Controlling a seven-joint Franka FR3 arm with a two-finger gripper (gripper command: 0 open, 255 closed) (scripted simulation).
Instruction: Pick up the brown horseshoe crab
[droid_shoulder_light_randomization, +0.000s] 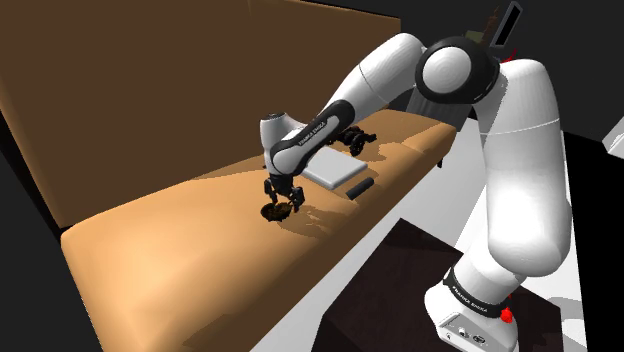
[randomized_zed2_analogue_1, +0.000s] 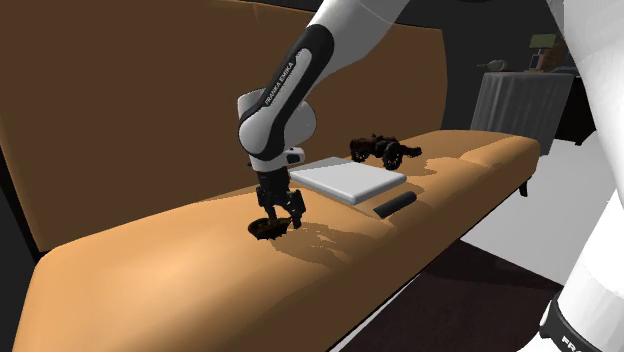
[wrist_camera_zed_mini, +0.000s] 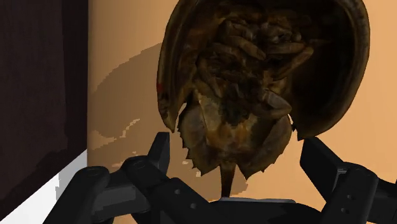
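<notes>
At the centre of the shoulder view, just below the middle of the frame, I have the gripper (droid_shoulder_light_randomization: 281, 205) lowered over the brown horseshoe crab (droid_shoulder_light_randomization: 272, 212), which lies on the seat of a tan sofa (droid_shoulder_light_randomization: 180, 230). The second exterior view gives me the same arrangement left of its centre: the gripper (randomized_zed2_analogue_1: 275, 215) points down at the seat of the sofa (randomized_zed2_analogue_1: 150, 270), with the horseshoe crab (randomized_zed2_analogue_1: 263, 227) a small dark shape directly under it and a little toward that frame's left. In the wrist view the horseshoe crab (wrist_camera_zed_mini: 261, 70) lies belly-up on the sofa (wrist_camera_zed_mini: 382, 95), its folded legs showing inside the domed shell and its spiny rear plate and tail pointing back toward the gripper (wrist_camera_zed_mini: 238, 153). The fingers (wrist_camera_zed_mini: 159, 153) are spread apart, one on each side of that rear plate, and I see tan cushion between each tip and the crab, so nothing is clasped. I cannot tell from these views whether the fingertips touch the cushion. Further along the seat, toward the right of the shoulder view, lies a flat white slab (droid_shoulder_light_randomization: 333, 172) with a short black bar (droid_shoulder_light_randomization: 360, 188) just beside its near edge, and a dark lumpy object (droid_shoulder_light_randomization: 350, 137) sits behind the slab against the backrest. The second exterior view shows the slab (randomized_zed2_analogue_1: 348, 178), the bar (randomized_zed2_analogue_1: 395, 205) and the dark object (randomized_zed2_analogue_1: 382, 149) right of centre, all well apart from the crab.
</notes>
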